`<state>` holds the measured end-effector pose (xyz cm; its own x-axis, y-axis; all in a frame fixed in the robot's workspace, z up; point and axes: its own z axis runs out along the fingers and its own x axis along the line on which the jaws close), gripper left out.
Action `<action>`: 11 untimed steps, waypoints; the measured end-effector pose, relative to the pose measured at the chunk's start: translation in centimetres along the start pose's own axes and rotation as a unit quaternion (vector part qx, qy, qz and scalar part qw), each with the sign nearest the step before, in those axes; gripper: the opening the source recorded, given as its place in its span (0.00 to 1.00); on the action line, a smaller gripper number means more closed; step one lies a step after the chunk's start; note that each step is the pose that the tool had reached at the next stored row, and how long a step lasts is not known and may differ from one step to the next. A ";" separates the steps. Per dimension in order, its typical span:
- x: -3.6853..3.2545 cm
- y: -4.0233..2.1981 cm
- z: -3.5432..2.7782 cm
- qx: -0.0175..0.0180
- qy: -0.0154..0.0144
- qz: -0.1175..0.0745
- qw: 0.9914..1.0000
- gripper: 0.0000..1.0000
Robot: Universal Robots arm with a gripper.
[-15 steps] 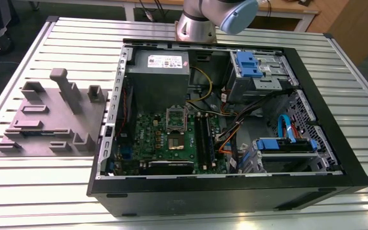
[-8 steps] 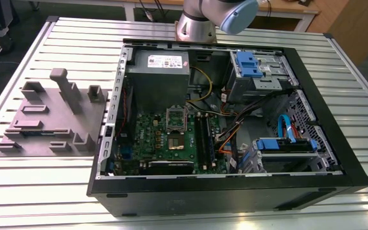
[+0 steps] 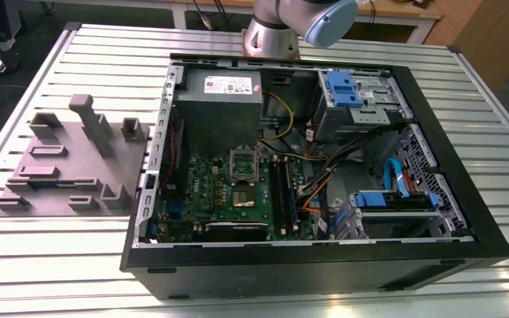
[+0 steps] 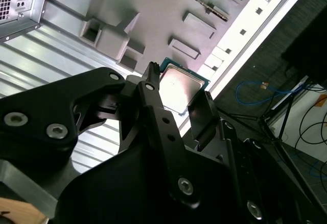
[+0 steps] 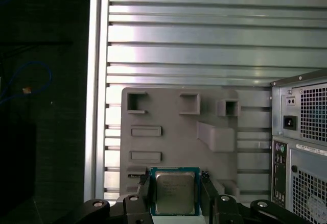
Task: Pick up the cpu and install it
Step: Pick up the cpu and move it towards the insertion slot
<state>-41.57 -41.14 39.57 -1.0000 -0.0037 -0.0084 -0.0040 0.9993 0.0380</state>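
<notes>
1. In the first wrist view the gripper (image 5: 174, 183) is pinching the cpu (image 5: 174, 196). One black finger presses on each of two opposite edges, and the silver top faces the camera.
2. The second wrist view shows the same hold from the side. The chip sits flat between the fingertips (image 4: 151, 73) and is in the air, touching nothing below.
3. Beneath it lies the grey moulded plate (image 5: 173, 132) with its upright blocks and shallow pockets. The chip hangs over one edge of that plate, well above it.
4. The plate rests on the ribbed metal table (image 5: 189, 30), just beside the open computer case (image 3: 325, 265).
5. My judgement is that the pick-up is done and the install is not. The socket (image 3: 241, 164) on the motherboard (image 3: 228, 199) looks unfilled, and it is well apart from the plate.
6. Seating would call for a level chip squared to the socket and a gentle descent, since a tilt could bend the contacts.
7. Around the socket, the memory slots (image 3: 281, 185) stand just beside it. The large grey box with a white label (image 3: 223, 99) sits beyond, and loose cables (image 3: 321, 175) run nearby. The case wall must also be cleared.
</notes>
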 end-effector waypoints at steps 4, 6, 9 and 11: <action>-0.15 0.00 0.00 0.000 0.000 0.000 1.000 0.47; -0.25 0.00 0.02 0.000 0.000 0.000 1.000 0.47; -0.46 -0.01 0.09 0.000 0.000 0.000 1.000 0.47; -0.61 -0.01 0.21 0.000 0.000 0.000 1.000 0.47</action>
<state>-40.96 -41.15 39.36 -1.0000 -0.0036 -0.0084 -0.0040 0.9993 0.0379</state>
